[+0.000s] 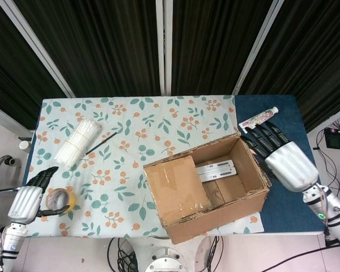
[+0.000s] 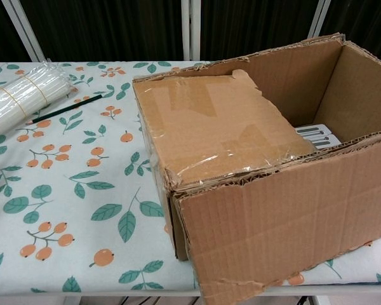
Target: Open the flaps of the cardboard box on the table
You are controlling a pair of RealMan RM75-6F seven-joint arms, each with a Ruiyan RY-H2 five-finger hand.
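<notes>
Cardboard box (image 1: 207, 190) near bench (image 1: 130, 122) front edge, right of centre; light, stiff corrugate. Remaining closed flap (image 1: 175, 190) tape-slick, torn (grab free inner edge). Right hand (image 1: 283, 158) released beside box; left hand (image 1: 28, 201) released, far.
</notes>
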